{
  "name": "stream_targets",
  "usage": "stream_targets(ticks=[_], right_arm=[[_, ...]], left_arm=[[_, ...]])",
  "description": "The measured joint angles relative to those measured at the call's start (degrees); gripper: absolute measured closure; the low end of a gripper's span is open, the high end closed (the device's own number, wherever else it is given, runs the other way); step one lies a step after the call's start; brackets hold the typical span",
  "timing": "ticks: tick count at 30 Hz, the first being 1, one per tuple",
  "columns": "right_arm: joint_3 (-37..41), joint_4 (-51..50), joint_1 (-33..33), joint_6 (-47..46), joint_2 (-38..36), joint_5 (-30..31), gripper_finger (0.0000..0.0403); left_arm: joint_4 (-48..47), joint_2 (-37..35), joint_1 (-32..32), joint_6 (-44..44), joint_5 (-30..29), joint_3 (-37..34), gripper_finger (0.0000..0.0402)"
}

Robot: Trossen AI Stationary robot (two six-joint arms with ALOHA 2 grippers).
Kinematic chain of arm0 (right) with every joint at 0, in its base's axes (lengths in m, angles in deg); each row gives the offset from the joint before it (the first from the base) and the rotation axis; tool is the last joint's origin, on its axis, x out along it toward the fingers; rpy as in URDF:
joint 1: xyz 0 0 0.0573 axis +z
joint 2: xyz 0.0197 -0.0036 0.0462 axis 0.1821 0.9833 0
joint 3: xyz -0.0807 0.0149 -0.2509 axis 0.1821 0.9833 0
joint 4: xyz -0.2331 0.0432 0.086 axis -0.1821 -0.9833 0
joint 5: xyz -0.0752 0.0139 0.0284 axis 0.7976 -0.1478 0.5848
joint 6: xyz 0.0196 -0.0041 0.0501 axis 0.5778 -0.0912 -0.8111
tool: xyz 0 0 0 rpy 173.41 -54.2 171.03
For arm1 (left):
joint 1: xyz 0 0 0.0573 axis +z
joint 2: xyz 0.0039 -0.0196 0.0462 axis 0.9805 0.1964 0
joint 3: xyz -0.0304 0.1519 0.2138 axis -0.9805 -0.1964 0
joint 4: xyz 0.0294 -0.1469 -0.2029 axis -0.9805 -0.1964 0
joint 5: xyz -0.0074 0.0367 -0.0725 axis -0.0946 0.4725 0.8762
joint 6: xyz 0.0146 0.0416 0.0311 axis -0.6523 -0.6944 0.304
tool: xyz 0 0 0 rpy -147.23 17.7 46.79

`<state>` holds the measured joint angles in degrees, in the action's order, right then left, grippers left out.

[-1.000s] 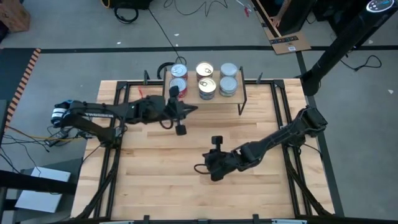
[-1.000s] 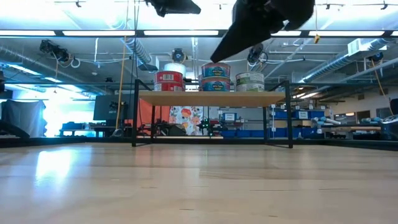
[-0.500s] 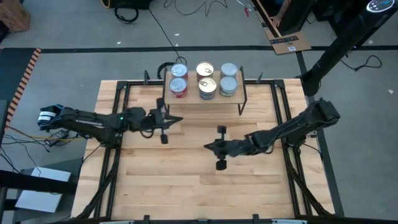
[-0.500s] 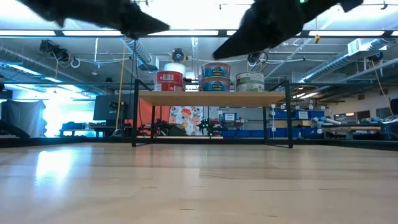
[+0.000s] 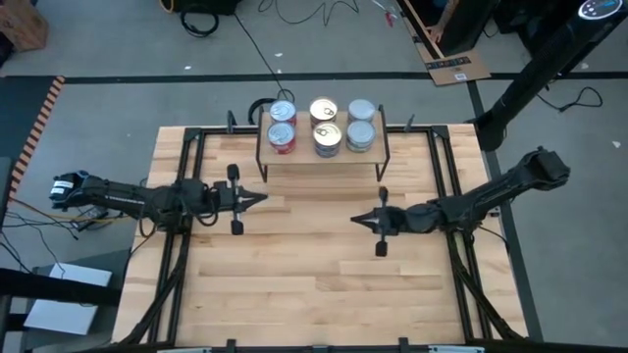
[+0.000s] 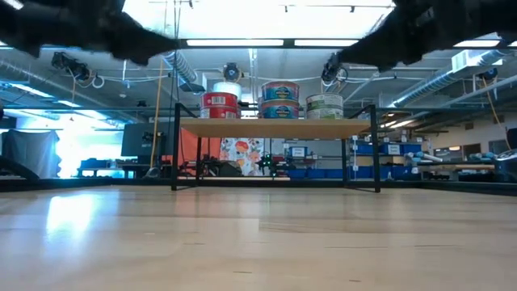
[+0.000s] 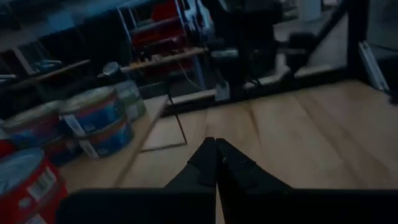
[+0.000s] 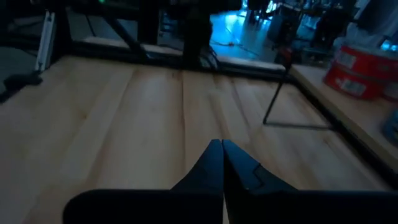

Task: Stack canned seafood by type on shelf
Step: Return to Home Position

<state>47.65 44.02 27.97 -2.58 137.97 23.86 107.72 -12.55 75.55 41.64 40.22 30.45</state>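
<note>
The canned seafood stands on the shelf [image 5: 322, 155] at the table's far side, in six short stacks. Red tins [image 5: 282, 135] are on its left, gold-topped tins [image 5: 327, 136] in the middle, and silver-topped tins [image 5: 360, 133] on the right. In the low view these are red [image 6: 219, 100], blue [image 6: 279, 90] and pale-green [image 6: 325, 103] sided. My left gripper [image 5: 263, 198] hovers shut, level, left of the shelf's front. My right gripper [image 5: 355, 220] hovers shut over the table's middle right. Both wrist views show closed fingertips, left [image 7: 215, 146] and right [image 8: 222, 144], holding nothing.
The wooden slatted tabletop [image 5: 294, 284] lies bare in front of the shelf. Black frame rails [image 5: 177, 265] run along the table's left and right sides. A dark stand [image 5: 530, 78] rises past the far right corner. Cables lie on the floor beyond the table.
Both arms have drawn back from the table's middle. My left gripper has moved from the shelf's front toward the left edge and down. My right gripper has moved toward the right edge and somewhat toward the far edge, tipping up toward level. Both stayed shut. The tins have not moved.
</note>
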Motion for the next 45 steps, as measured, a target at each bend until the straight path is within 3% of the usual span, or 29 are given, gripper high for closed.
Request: stream_targets(ticks=[14, 30, 37, 45], right_arm=[[11.15, 3.86, -0.04, 0.62, -15.31, -0.44, 0.0401], [12.42, 4.58, -0.15, -0.48, -17.91, 0.09, 0.0377], [12.9, 2.98, -0.24, 2.95, -20.24, 3.53, 0.0396], [22.46, 10.7, -2.0, 0.97, -27.85, -1.2, 0.04]], left_arm=[[-8.65, -13.01, -0.04, 1.29, 2.93, -2.62, 0.0396], [-11.13, -15.12, 0.01, 3.36, 2.24, -4.36, 0.0397], [-16.72, -19.01, 0.12, 3.09, 1.39, -4.36, 0.0399], [-19.22, -25.02, 0.12, 2.42, 1.47, -4.38, 0.0399]])
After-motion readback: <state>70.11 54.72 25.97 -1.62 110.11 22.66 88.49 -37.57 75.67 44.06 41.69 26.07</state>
